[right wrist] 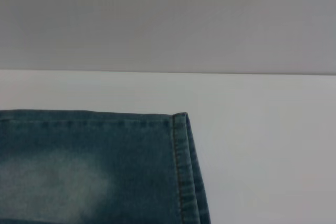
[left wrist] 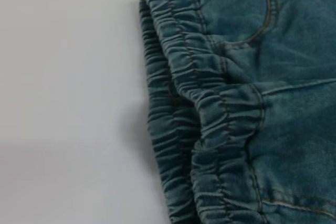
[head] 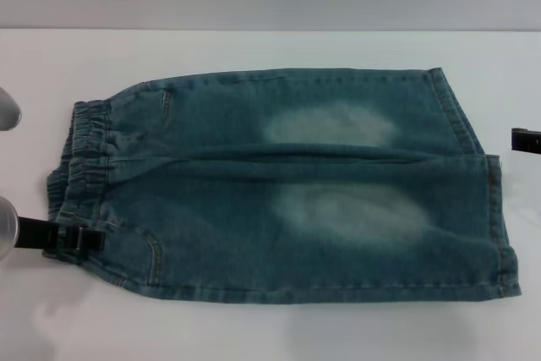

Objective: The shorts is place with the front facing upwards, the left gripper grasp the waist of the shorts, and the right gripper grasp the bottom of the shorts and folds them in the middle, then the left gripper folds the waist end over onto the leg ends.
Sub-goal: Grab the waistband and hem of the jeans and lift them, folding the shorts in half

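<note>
From the head view the shorts (head: 287,183) lie spread flat on the white table (head: 254,327), waist (head: 80,166) towards the robot's left and leg ends (head: 486,200) towards its right, with no fold made yet, so both folds seem still to come. The left gripper (head: 72,240) sits at the near corner of the waist, its black fingers (head: 80,238) touching the gathered band; whether they pinch the cloth or only rest against it I cannot tell. The right gripper (head: 526,139) shows as a small black tip just beyond the far leg hem, apart from the cloth, and its fingers cannot be read. In the left wrist view the ruffled waistband (left wrist: 210,124) lies loose and doubled on the table, with no fingers visible. In the right wrist view the stitched hem corner (right wrist: 181,156) lies flat and untouched, again with no fingers visible.
</note>
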`<state>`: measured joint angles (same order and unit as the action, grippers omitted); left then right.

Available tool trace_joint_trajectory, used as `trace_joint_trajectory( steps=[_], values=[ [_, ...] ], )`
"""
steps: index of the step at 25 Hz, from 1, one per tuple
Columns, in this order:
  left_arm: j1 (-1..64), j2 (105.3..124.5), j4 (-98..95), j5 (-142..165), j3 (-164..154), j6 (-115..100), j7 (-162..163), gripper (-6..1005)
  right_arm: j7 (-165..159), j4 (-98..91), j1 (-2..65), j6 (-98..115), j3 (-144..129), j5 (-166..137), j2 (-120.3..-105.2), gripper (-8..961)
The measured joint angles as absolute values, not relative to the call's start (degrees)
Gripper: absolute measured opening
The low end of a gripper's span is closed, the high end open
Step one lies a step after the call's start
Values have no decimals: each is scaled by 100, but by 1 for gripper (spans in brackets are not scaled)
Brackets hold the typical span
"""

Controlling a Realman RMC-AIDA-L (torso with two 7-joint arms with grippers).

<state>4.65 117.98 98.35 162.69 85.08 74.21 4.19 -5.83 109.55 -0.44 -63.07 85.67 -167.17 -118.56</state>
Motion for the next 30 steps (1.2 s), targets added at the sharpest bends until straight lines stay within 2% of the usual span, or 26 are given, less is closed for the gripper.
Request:
trace_joint_trajectory(
  steps=[5,15,18,30],
  values=[
    [480,11795,9932,16264,8508,7508,330,697,-578,11060,-63,-6453,8627,-16717,-11852,809],
    [607,11795,9873,16267,8503,7508,310,505,-574,11115,-137,-6860,8648,-16717,-11868,801],
    [687,11786,9855,16258,8490,7509,205,195,-581,11119,-139,-6980,8591,-16708,-11876,799],
    [696,11785,9852,16229,8540,7561,68,129,-925,11000,-102,-7493,8037,-16696,-11885,790]
  ],
)
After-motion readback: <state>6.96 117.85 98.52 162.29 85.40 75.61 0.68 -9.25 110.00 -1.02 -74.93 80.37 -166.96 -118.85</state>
